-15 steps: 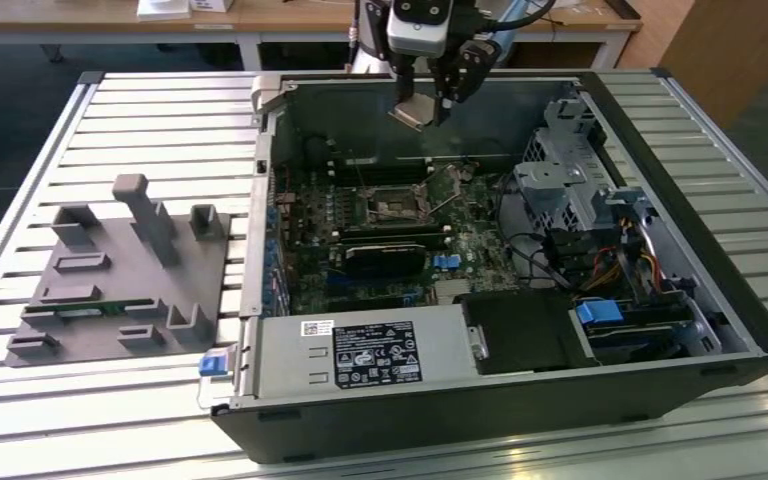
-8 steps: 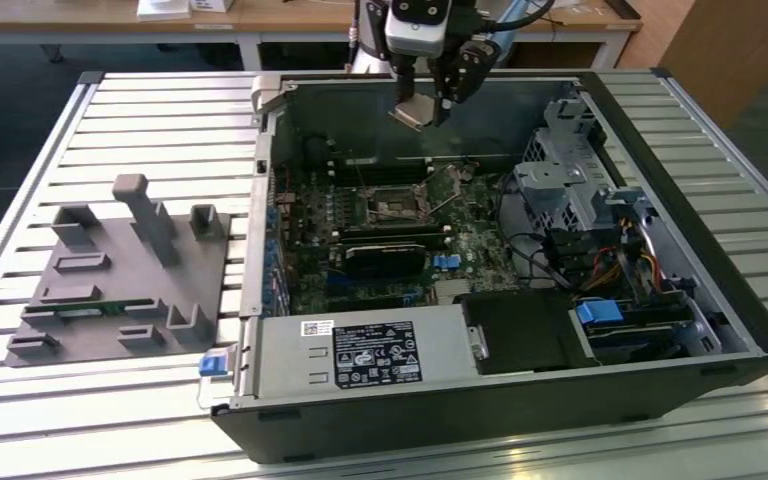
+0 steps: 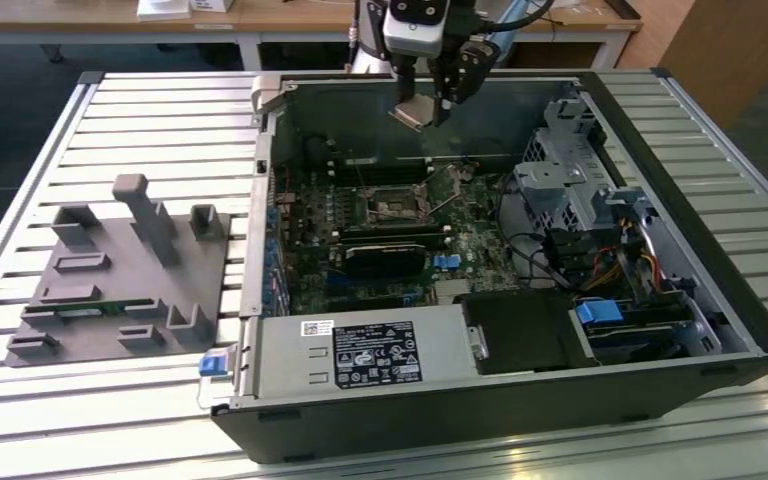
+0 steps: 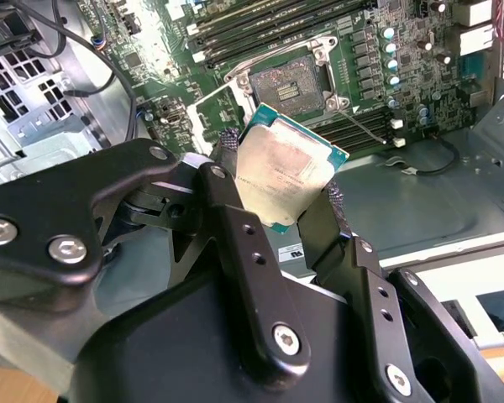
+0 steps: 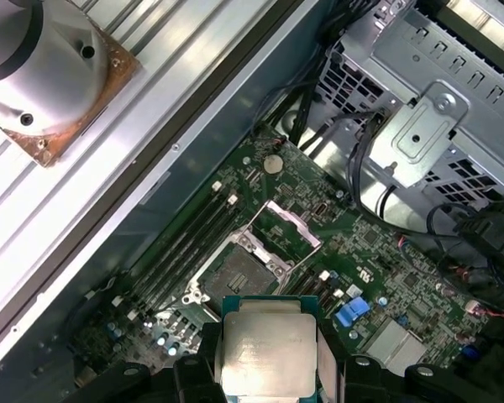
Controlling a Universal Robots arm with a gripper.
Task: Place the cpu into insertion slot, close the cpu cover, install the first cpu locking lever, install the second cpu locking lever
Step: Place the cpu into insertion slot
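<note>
My gripper [image 3: 431, 100] hangs high over the back of the open computer case, shut on the cpu [image 3: 412, 112], a flat silvery-grey square chip. In the second wrist view the cpu [image 4: 286, 168] [image 5: 267, 353] sits tilted between the two black fingers [image 4: 235, 218], clamped by opposite edges. Well below it on the green motherboard lies the insertion slot [image 3: 395, 208] [image 4: 287, 82] [image 5: 235, 277], uncovered, with its pin field showing. The cpu cover [image 4: 218, 113] [image 5: 290, 227] is swung open beside the socket. Thin wire locking levers [image 4: 361, 126] stand raised off the board next to the slot.
Long black memory slots [image 4: 269, 25] flank the socket. A metal drive cage [image 3: 558, 180] with cables fills the exterior view's right side of the case, and a power supply [image 3: 357, 355] the front. A grey fixture block [image 3: 124, 270] lies on the slatted table [image 3: 157, 120].
</note>
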